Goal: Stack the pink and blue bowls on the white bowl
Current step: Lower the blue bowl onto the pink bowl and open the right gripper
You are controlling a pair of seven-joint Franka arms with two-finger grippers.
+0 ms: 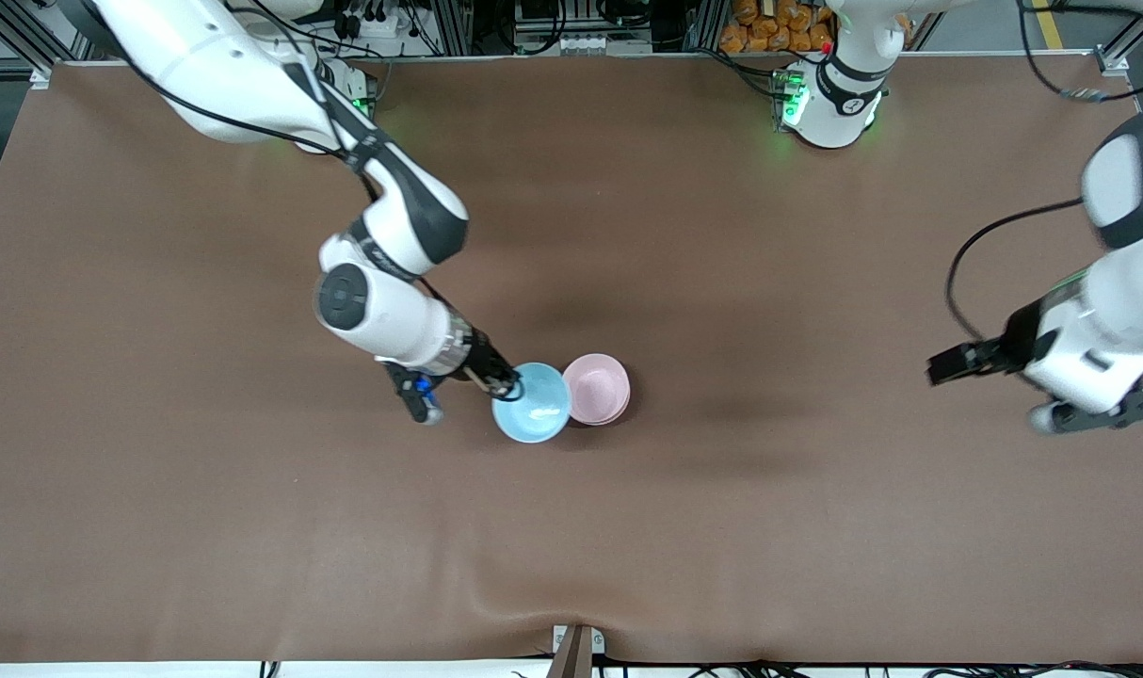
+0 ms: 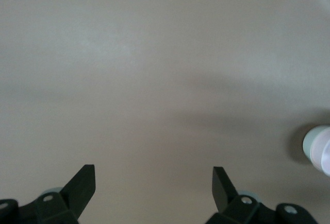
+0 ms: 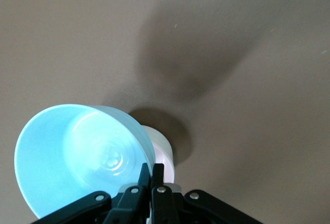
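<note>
My right gripper (image 1: 507,383) is shut on the rim of the light blue bowl (image 1: 534,405) and holds it tilted, close beside the pink bowl (image 1: 598,386) at the table's middle. In the right wrist view the fingers (image 3: 153,170) pinch the blue bowl's (image 3: 77,154) rim. The pink bowl (image 3: 166,158) sits nested in the white bowl (image 3: 159,138), of which only the outer wall shows. My left gripper (image 1: 1099,414) is open and empty over bare table at the left arm's end and is moving. It (image 2: 153,175) sees only the mat and a pale bowl (image 2: 318,149) at the edge.
The brown mat (image 1: 251,527) covers the whole table. The robot bases (image 1: 830,104) stand along the edge farthest from the front camera. A small metal bracket (image 1: 576,650) sits at the table's edge nearest the front camera.
</note>
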